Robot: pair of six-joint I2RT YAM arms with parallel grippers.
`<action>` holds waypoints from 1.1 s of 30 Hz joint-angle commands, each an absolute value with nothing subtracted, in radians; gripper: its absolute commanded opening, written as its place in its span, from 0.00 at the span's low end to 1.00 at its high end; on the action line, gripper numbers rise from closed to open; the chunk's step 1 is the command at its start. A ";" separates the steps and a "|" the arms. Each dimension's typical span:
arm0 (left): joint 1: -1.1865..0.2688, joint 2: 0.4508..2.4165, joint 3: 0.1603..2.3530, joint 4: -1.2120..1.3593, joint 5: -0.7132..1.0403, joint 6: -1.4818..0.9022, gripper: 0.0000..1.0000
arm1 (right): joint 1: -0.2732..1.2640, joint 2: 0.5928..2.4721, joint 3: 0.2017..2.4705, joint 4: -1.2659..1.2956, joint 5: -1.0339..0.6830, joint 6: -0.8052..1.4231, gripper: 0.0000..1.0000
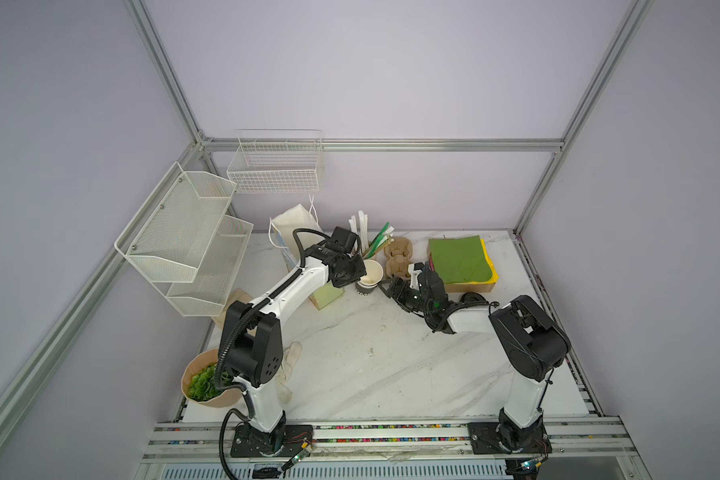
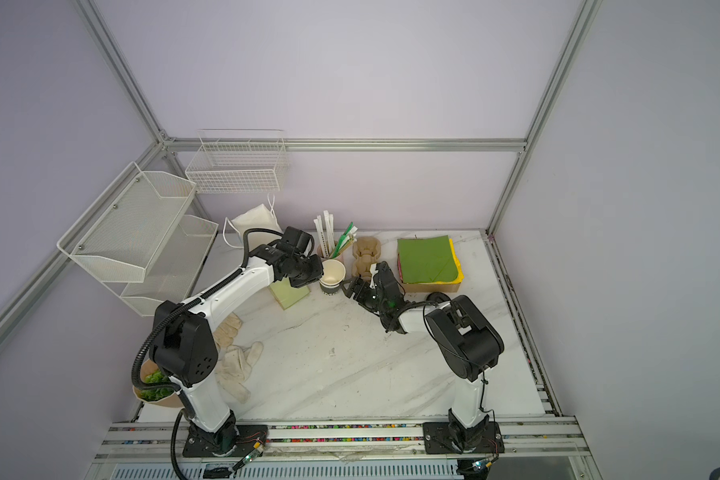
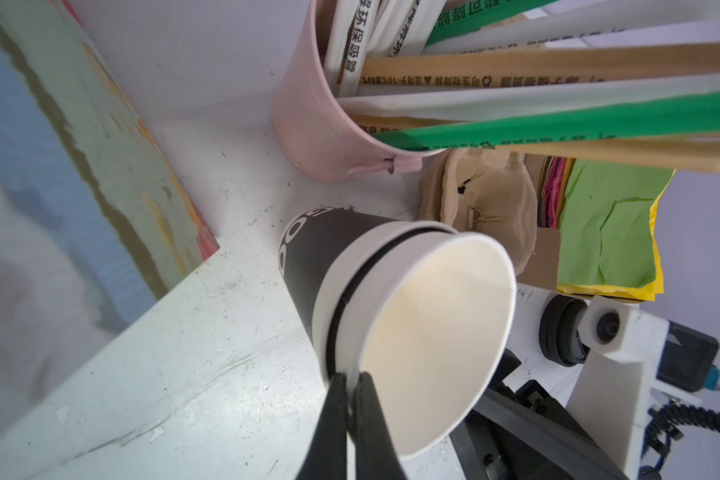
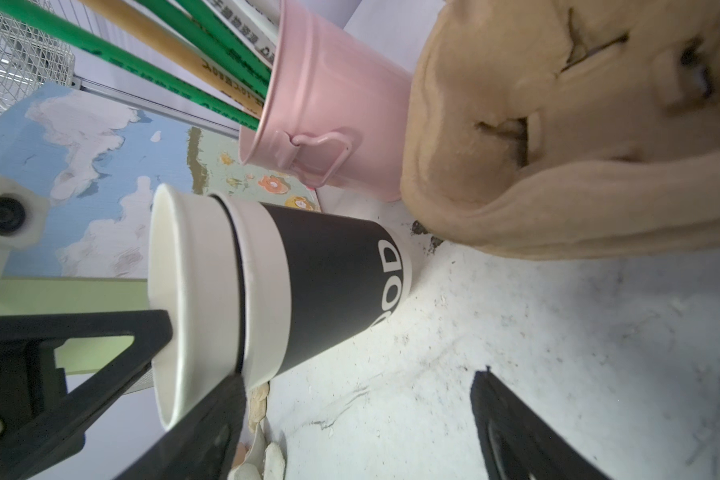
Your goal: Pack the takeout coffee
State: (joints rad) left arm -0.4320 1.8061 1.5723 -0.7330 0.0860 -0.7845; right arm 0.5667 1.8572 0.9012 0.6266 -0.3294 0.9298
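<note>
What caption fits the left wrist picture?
Left gripper pinches the rim of the top nested black paper cup, beside a pink bucket of straws.

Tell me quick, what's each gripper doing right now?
Left gripper: shut on the top cup at its rim.
Right gripper: open, holding nothing.

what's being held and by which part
The left gripper pinches the rim of the upper nested cup, one finger inside, one outside. The right gripper is open, holding nothing.
</note>
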 commanded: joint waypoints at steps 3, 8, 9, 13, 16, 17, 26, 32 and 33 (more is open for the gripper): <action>-0.425 1.735 1.534 -0.678 0.161 -0.816 0.00 | 0.574 1.852 0.930 0.542 -0.294 0.907 0.87; -0.417 1.729 1.534 -0.676 0.162 -0.819 0.00 | 0.575 1.841 0.936 0.530 -0.293 0.895 0.87; -0.414 1.729 1.538 -0.676 0.162 -0.818 0.00 | 0.575 1.841 0.937 0.528 -0.294 0.893 0.87; -0.407 1.731 1.604 -0.715 0.152 -0.802 0.00 | 0.575 1.841 0.949 0.522 -0.302 0.887 0.87; -0.407 1.727 1.662 -0.754 0.124 -0.782 0.00 | 0.575 1.841 0.958 0.515 -0.303 0.882 0.87; -0.407 1.723 1.674 -0.762 0.119 -0.777 0.00 | 0.575 1.844 0.961 0.514 -0.305 0.879 0.87; -0.407 1.700 1.742 -0.794 0.106 -0.761 0.00 | 0.575 1.852 0.963 0.518 -0.310 0.884 0.87; -0.407 1.699 1.801 -0.829 0.086 -0.751 0.00 | 0.575 1.840 0.963 0.508 -0.310 0.878 0.87; -0.406 1.695 1.814 -0.837 0.083 -0.749 0.00 | 0.576 1.830 0.963 0.500 -0.305 0.870 0.87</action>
State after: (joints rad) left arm -0.4126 1.7538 1.6894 -0.8124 0.0998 -0.7776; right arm 0.5678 1.8568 0.9451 0.5297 -0.3084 0.8841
